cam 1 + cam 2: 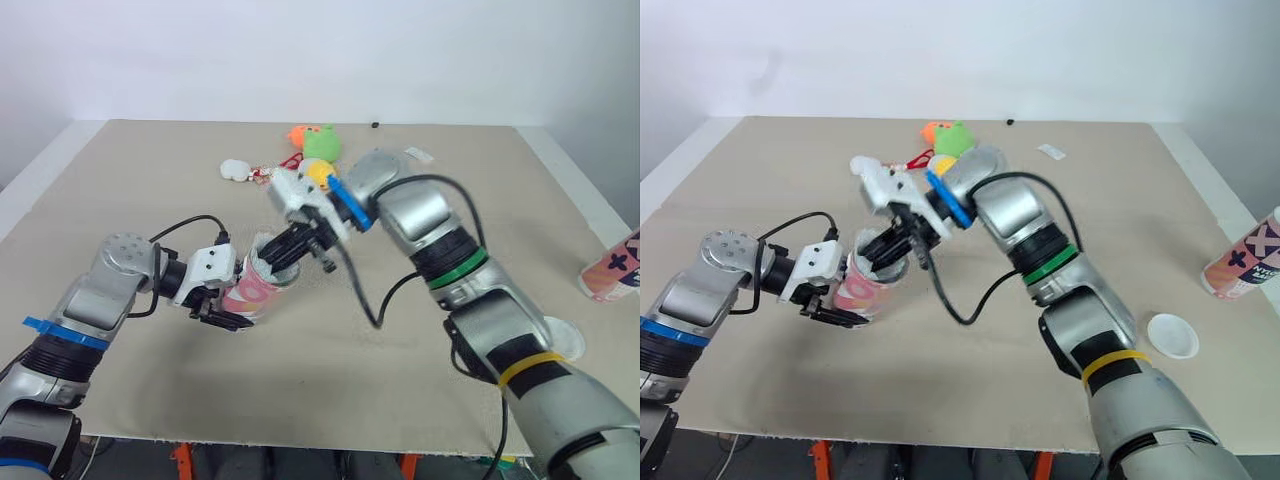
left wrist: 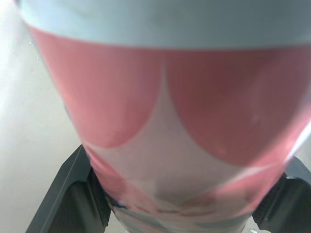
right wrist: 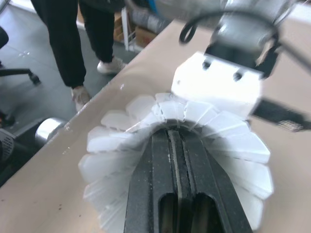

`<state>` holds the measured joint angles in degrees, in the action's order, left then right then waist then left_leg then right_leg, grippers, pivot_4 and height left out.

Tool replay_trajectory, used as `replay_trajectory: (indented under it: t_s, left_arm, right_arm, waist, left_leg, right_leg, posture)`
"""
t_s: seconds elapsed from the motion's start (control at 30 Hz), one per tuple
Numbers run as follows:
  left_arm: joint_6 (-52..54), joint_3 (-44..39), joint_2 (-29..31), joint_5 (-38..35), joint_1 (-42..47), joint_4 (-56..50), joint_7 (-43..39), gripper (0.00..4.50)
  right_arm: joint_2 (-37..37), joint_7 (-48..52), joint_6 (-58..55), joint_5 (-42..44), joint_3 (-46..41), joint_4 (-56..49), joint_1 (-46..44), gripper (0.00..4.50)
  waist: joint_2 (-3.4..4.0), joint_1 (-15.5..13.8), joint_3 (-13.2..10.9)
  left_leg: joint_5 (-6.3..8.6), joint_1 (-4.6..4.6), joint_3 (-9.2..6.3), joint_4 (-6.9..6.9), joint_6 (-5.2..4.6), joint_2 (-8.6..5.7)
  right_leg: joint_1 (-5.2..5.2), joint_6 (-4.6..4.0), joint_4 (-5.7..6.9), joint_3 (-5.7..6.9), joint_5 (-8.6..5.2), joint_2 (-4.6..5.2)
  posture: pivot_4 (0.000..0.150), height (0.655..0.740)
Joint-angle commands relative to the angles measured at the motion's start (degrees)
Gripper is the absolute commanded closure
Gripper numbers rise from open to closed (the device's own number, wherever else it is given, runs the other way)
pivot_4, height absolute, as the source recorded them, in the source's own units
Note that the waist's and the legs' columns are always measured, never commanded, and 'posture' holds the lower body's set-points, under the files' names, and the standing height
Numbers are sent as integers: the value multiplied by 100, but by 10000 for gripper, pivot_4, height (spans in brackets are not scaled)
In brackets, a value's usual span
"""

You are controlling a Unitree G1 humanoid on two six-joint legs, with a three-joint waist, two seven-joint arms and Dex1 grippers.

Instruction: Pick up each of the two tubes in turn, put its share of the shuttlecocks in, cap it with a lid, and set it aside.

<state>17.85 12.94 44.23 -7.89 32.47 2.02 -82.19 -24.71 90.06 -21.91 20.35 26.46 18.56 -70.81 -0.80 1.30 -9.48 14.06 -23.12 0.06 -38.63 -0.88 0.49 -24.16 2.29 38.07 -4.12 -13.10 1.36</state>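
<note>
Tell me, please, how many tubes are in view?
2. One tube is held by the left gripper, while the right gripper pushes a shuttlecock into its mouth; the other tube stands at the table's right edge.

Bright, even light falls from above the desk (image 1: pixel 300 390); shadows on it are soft and faint. The pink tube (image 2: pixel 170 121) is out of focus, the white shuttlecock (image 3: pixel 116 141) blurred and slightly overexposed.

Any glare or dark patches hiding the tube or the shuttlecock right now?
Left eye view: even light, no glare on the table or the tube in the left pincer. Left wrist view: tube evenly lit. Right wrist view: the shuttlecock around the right pincer and the white housing behind it are very bright, partly washed out.
</note>
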Motion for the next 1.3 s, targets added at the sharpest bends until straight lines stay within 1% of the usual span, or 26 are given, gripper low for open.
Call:
replay_trajectory:
  t_s: [0.03,0.13,0.3,0.4,0.57,0.63,0.7,0.77,0.87,0.9,0.93,1.03,1.1,1.13,1.23,1.3]
  left_arm:
    - [-5,181,-58,69,-76,76,77,14236]
    - [-54,165,-88,35,-73,110,59,14236]
    - [-102,183,-248,4,57,212,45,14236]
    - [-94,198,-295,24,111,237,35,14236]
    - [-185,103,-408,-34,106,169,106,14236]
    - [-328,-35,-557,-208,99,138,133,14236]
    - [-462,-228,-801,-492,103,101,192,14236]
    - [-483,-437,-1130,-854,120,85,286,14236]
    - [-568,-638,-1619,-1251,183,223,444,14236]
    - [-608,-648,-1721,-1301,190,272,479,14236]
    - [-680,-653,-1834,-1328,198,351,528,14236]
    - [-1253,-522,-2332,-1167,232,1052,679,14236]
    - [-1515,-439,-2531,-1069,249,1381,710,14236]
    - [-1568,-413,-2585,-1052,243,1440,701,14236]
    - [-1699,-173,-2878,-997,244,1771,565,14236]
    - [-1574,28,-2951,-968,192,1766,415,14236]
  right_arm:
    - [-532,244,42,209,-125,-286,-25,44144]
    - [-792,244,-16,260,-206,-461,42,44144]
    - [-800,133,-86,155,-301,-703,191,44144]
    - [-859,24,-163,175,-427,-812,280,44144]
    - [-1244,-173,-167,172,-908,-923,545,44144]
    - [-1557,-214,-191,240,-1212,-1115,759,44144]
    - [-2033,-248,-252,223,-1517,-1364,1100,44144]
    - [-2526,-205,-271,152,-1734,-1563,1475,44144]
    - [-3141,-175,-358,117,-1989,-1722,1924,44144]
    - [-3277,-169,-377,121,-2050,-1751,2021,44144]
    - [-3414,-166,-394,115,-2107,-1763,2114,44144]
    - [-4095,-165,-234,-109,-2390,-1546,2679,44144]
    - [-4405,-185,-146,-207,-2556,-1382,2978,44144]
    - [-4506,-185,-122,-203,-2633,-1352,3093,44144]
    - [-5085,-182,151,-439,-2987,-723,3685,44144]
    - [-5350,-157,282,-516,-3162,-417,4019,44144]
  waist:
    - [-1,-5,0]
    - [1,2,-1]
    - [4,-16,-2]
    - [4,-21,-2]
    - [3,-35,-3]
    - [2,-63,-3]
    - [3,-82,-4]
    - [-17,-125,-16]
    - [-19,-128,-18]
    - [-20,-111,-20]
    - [-11,-108,-24]
    - [-6,-106,-27]
    - [-3,-127,-27]
    - [-4,-131,-31]
    - [0,-125,-33]
    - [3,-156,-31]
  left_leg:
    - [0,-1,-2,0,0,-4]
    - [0,0,5,-1,0,-7]
    - [-2,0,1,-1,0,-3]
    - [-3,-2,2,-5,3,-4]
    - [-4,-15,-5,-10,4,-40]
    - [-4,-23,-14,-10,4,-74]
    - [-4,-28,-10,-10,4,-93]
    - [-4,-42,-16,-12,4,-102]
    - [-4,-107,-28,-21,4,-106]
    - [-3,-108,-28,-21,4,-107]
    - [-3,-114,-27,-20,3,-106]
    - [-2,-118,-33,-14,1,-104]
    - [-2,-117,-35,-14,1,-105]
    - [-2,-112,-37,-17,1,-108]
    - [-2,-111,-30,-20,1,-108]
    - [-2,-109,-31,-21,1,-111]
  right_leg:
    - [3,4,-2,1,-2,3]
    - [2,8,-3,-4,-4,7]
    - [2,5,0,2,-4,-1]
    - [13,20,0,1,-13,5]
    - [16,49,-3,3,-22,47]
    - [18,67,-3,22,-29,93]
    - [17,81,-8,26,-26,121]
    - [16,88,-17,43,-26,139]
    - [-31,96,-36,58,-18,148]
    - [-32,96,-37,58,-18,149]
    - [-42,95,-37,57,-17,147]
    - [-46,89,-37,61,-17,139]
    - [-43,88,-38,64,-16,138]
    - [-29,88,-40,70,-16,142]
    - [-25,96,-49,65,-11,141]
    - [-14,102,-60,66,-8,142]
  posture:
    - [1500,7323]
    - [1500,7323]
    - [1500,7323]
    - [1500,7323]
    - [1500,7323]
    - [1500,7323]
    - [1500,7323]
    - [1500,7323]
    - [1500,7323]
    - [1500,7323]
    - [1500,7323]
    - [1500,7323]
    - [1500,7323]
    - [1500,7323]
    - [1500,7323]
    - [1500,7323]
